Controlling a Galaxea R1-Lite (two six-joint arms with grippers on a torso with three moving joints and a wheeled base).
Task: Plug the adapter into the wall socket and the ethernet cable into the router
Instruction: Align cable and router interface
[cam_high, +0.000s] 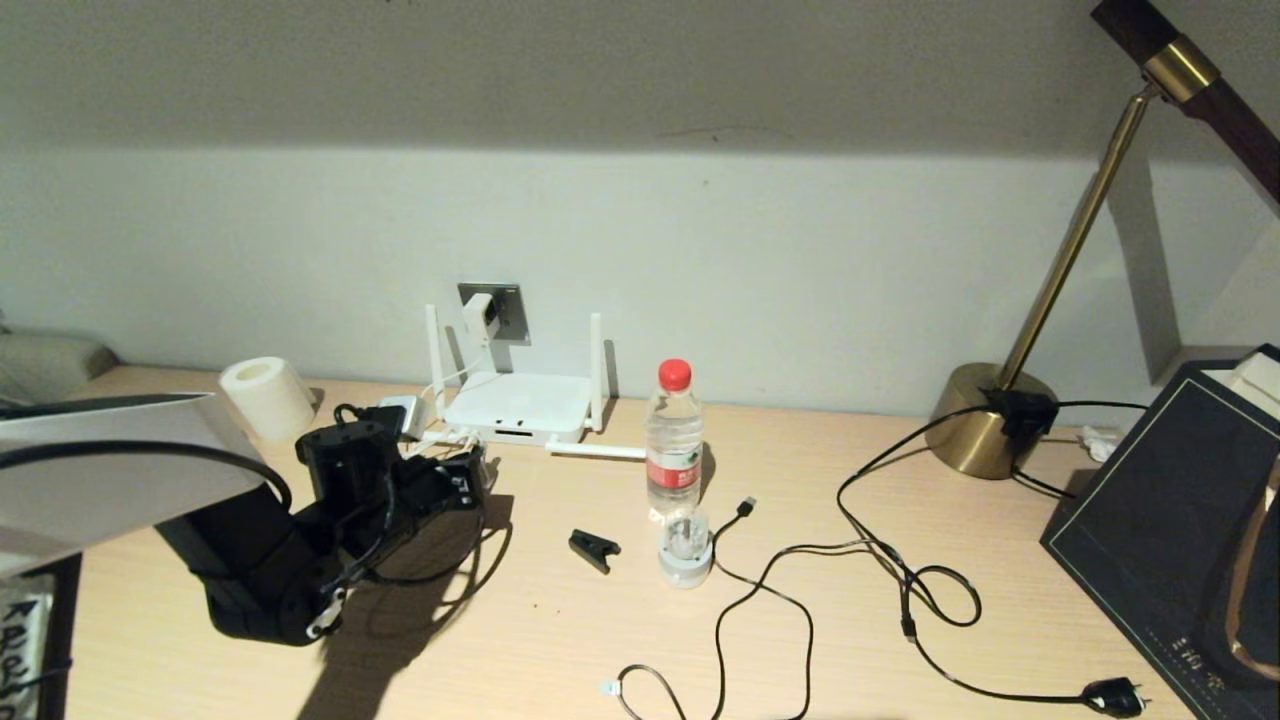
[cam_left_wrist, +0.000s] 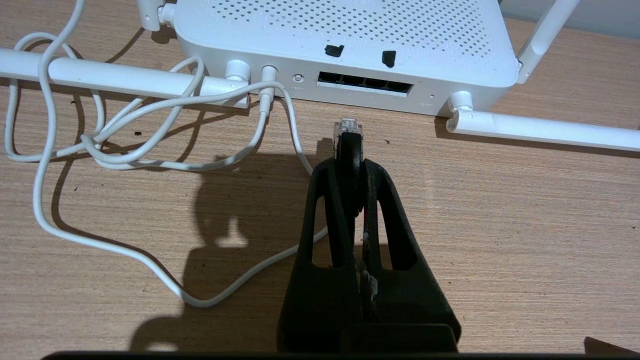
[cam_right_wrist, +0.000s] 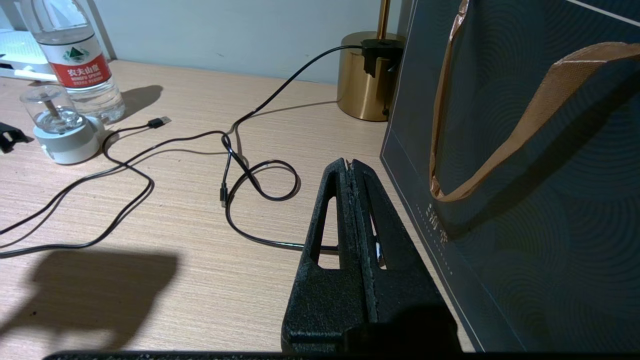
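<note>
The white router (cam_high: 515, 405) lies against the wall with two antennas upright and two flat. Above it, the white adapter (cam_high: 478, 318) sits on the grey wall socket (cam_high: 505, 308), and its thin white cord (cam_left_wrist: 150, 115) runs to the router's front. My left gripper (cam_left_wrist: 350, 162) is shut on the ethernet cable, whose clear-tipped plug (cam_left_wrist: 347, 129) sticks out past the fingertips. The plug hovers a short way in front of the router's dark port row (cam_left_wrist: 365, 84), apart from it. In the head view the left gripper (cam_high: 470, 478) is low at the router's front left.
A water bottle (cam_high: 674, 440), a small glass-domed device (cam_high: 685, 550) and a black clip (cam_high: 594, 548) stand right of the router. A black USB cable (cam_high: 745, 506) and the lamp cord (cam_high: 905, 580) loop across the table. My right gripper (cam_right_wrist: 350, 165) is parked, shut and empty, beside a dark paper bag (cam_right_wrist: 525, 175).
</note>
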